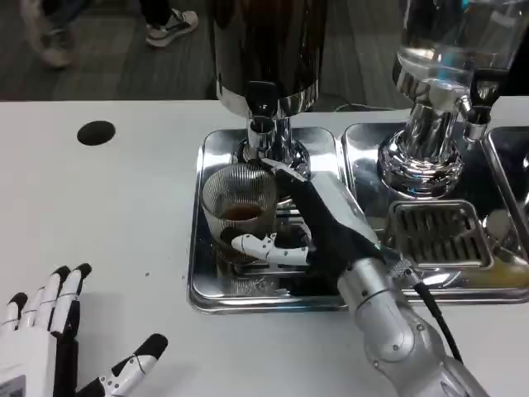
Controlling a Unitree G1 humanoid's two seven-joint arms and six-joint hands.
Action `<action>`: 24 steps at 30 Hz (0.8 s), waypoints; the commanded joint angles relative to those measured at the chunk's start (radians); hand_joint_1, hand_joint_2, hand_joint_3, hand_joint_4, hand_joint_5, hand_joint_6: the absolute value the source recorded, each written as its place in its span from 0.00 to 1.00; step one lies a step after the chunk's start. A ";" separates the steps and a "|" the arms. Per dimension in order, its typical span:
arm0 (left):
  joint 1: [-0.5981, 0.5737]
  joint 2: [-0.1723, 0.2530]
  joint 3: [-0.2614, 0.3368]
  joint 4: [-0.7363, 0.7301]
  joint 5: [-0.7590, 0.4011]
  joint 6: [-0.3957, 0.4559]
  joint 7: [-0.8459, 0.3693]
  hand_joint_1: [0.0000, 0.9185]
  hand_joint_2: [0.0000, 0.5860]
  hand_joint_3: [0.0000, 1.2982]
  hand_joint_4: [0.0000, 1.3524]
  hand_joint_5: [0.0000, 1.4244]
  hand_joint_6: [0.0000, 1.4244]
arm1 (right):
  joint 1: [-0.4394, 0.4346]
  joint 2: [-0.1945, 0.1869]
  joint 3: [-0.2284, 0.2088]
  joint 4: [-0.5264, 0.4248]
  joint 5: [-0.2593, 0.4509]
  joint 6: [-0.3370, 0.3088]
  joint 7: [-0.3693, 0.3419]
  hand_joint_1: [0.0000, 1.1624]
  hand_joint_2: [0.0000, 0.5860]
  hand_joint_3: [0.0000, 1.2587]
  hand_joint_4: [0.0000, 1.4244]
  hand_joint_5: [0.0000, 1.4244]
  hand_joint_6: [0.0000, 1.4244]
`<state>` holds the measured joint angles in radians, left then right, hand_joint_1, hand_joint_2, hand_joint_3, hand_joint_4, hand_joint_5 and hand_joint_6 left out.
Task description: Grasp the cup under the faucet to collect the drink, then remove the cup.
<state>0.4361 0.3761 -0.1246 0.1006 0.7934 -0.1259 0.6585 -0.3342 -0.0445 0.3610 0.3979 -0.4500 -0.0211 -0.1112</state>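
Ribbed glass cup [238, 201] (probably) — glossy steel tray [216, 291]

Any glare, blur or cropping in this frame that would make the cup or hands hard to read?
Head view: strong reflections on the steel tray and dispenser base; the ribbed cup stays legible, dark liquid visible; the right hand at the cup is sharp; the left hand is cropped at the bottom; background feet are blurred.

Ribbed clear glass cup [238, 217], upright on the drip tray [216, 291] directly at 6 o'clock of the dark dispenser's faucet [263, 124]; a shallow layer of brown drink lies at its bottom.
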 commanded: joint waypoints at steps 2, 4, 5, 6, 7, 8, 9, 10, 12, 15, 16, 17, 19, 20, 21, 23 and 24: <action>0.002 0.006 0.010 0.008 -0.006 -0.013 0.014 0.00 0.19 0.10 0.00 0.08 0.03 | -0.013 0.001 -0.005 0.026 -0.007 -0.014 -0.020 0.65 0.31 0.24 0.24 0.14 0.10; 0.001 0.005 0.010 0.009 -0.006 -0.014 0.013 0.00 0.19 0.10 0.00 0.08 0.03 | -0.011 0.001 -0.002 0.028 -0.014 -0.022 -0.037 0.67 0.32 0.27 0.26 0.16 0.12; 0.000 0.004 0.009 0.010 -0.006 -0.014 0.012 0.00 0.20 0.10 0.00 0.08 0.03 | -0.008 0.002 -0.002 0.029 -0.018 -0.028 -0.049 0.69 0.31 0.28 0.27 0.17 0.13; 0.000 0.003 0.009 0.011 -0.006 -0.013 0.012 0.00 0.20 0.10 0.00 0.08 0.03 | -0.006 0.002 -0.001 0.030 -0.020 -0.031 -0.058 0.69 0.31 0.29 0.28 0.18 0.13; -0.001 0.003 0.008 0.012 -0.005 -0.013 0.012 0.00 0.20 0.10 0.00 0.08 0.03 | -0.005 0.002 -0.001 0.031 -0.023 -0.035 -0.066 0.70 0.32 0.30 0.29 0.18 0.14; -0.002 0.002 0.008 0.013 -0.005 -0.013 0.011 0.00 0.20 0.10 0.00 0.08 0.03 | -0.003 0.002 -0.001 0.032 -0.027 -0.041 -0.076 0.71 0.33 0.31 0.30 0.19 0.14; -0.002 0.002 0.007 0.014 -0.004 -0.013 0.012 0.00 0.20 0.11 0.00 0.08 0.03 | -0.002 0.001 -0.001 0.033 -0.030 -0.045 -0.084 0.71 0.33 0.31 0.30 0.20 0.15; -0.003 0.002 0.007 0.014 -0.005 -0.013 0.011 0.00 0.20 0.11 0.00 0.08 0.03 | 0.000 0.001 -0.002 0.034 -0.032 -0.050 -0.091 0.71 0.33 0.32 0.31 0.20 0.15; -0.004 0.002 0.008 0.014 -0.005 -0.013 0.010 0.00 0.21 0.11 0.00 0.08 0.03 | 0.002 0.000 -0.004 0.036 -0.034 -0.058 -0.100 0.71 0.33 0.34 0.32 0.22 0.17; -0.006 0.002 0.008 0.013 -0.007 -0.014 0.008 0.00 0.21 0.11 0.00 0.08 0.03 | 0.007 0.000 -0.009 0.040 -0.029 -0.069 -0.112 0.71 0.33 0.35 0.34 0.22 0.17; -0.007 0.002 0.008 0.013 -0.007 -0.014 0.008 0.00 0.21 0.11 0.00 0.08 0.03 | 0.008 0.000 -0.010 0.041 -0.029 -0.072 -0.116 0.71 0.33 0.36 0.34 0.23 0.18; -0.008 0.002 0.008 0.013 -0.007 -0.014 0.007 0.00 0.21 0.11 0.00 0.08 0.03 | 0.009 0.000 -0.011 0.041 -0.029 -0.074 -0.118 0.71 0.33 0.37 0.35 0.23 0.18; -0.010 0.002 0.006 0.013 -0.006 -0.014 0.006 0.00 0.21 0.11 0.00 0.08 0.03 | 0.013 -0.001 -0.015 0.038 -0.027 -0.079 -0.123 0.71 0.33 0.38 0.36 0.24 0.18; -0.011 0.002 0.006 0.013 -0.006 -0.014 0.006 0.00 0.21 0.11 0.00 0.08 0.03 | 0.015 -0.002 -0.016 0.036 -0.025 -0.081 -0.125 0.71 0.33 0.38 0.36 0.24 0.18; -0.012 0.001 0.005 0.013 -0.007 -0.014 0.005 0.00 0.21 0.11 0.00 0.08 0.03 | 0.018 -0.004 -0.019 0.031 -0.023 -0.083 -0.126 0.71 0.33 0.39 0.37 0.25 0.19; -0.015 0.001 0.005 0.013 -0.006 -0.014 0.005 0.00 0.21 0.11 0.00 0.08 0.03 | 0.024 -0.009 -0.026 0.018 -0.018 -0.084 -0.121 0.71 0.33 0.39 0.38 0.26 0.20; -0.017 0.001 0.005 0.014 -0.007 -0.014 0.005 0.00 0.21 0.11 0.00 0.08 0.03 | 0.026 -0.011 -0.029 0.012 -0.016 -0.084 -0.117 0.71 0.33 0.39 0.38 0.27 0.21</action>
<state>0.4250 0.3760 -0.1238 0.1079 0.7922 -0.1334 0.6584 -0.3172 -0.0486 0.3516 0.4299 -0.4747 -0.0876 -0.2193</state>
